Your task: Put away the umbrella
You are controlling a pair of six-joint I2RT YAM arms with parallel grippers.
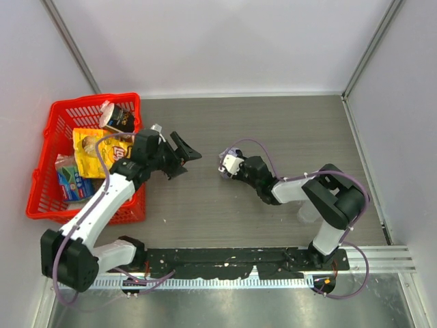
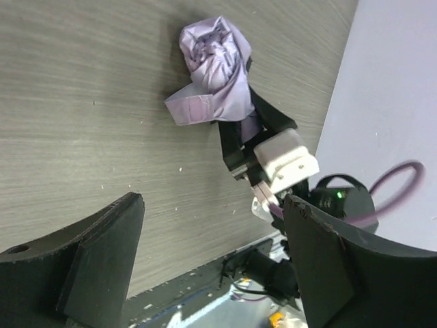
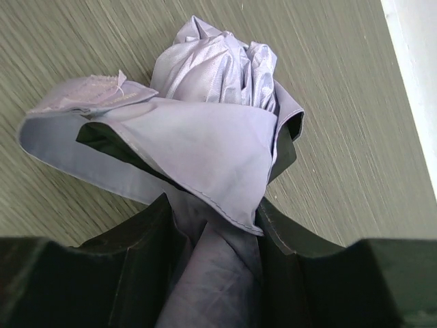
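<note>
Here I am over the grey wood-grain table [image 1: 287, 130], and my right gripper [image 3: 212, 215] is clamped on the umbrella [image 2: 215, 65], a crumpled bundle of pale lavender-grey fabric. In my right wrist view the cloth is pinched between my two black fingers [image 3: 136, 260], with the folds bunching up past the tips and a wide fold of fabric draped across them. A flat lavender tab [image 2: 188, 109] sticks out to one side of the bundle. The umbrella sits near the middle of the table, low over the surface; whether it touches the wood I cannot tell, and I see nothing of its shaft from here. My left gripper [image 1: 190, 164] is released, its dark fingers [image 2: 102, 239] spread wide with nothing between them, just bare table below. It points across at the umbrella and stands near it but apart from it, no contact. From above, my left arm reaches out beside the red plastic mesh basket [image 1: 42, 191] at the left edge of the table. Inside the basket lie a yellow snack packet [image 1: 92, 152], a blue packet [image 1: 72, 183] nearer to me, and a dark packet [image 1: 119, 119] at the far end. The umbrella is well apart from that basket, out on the open table, with my left gripper between the two.
</note>
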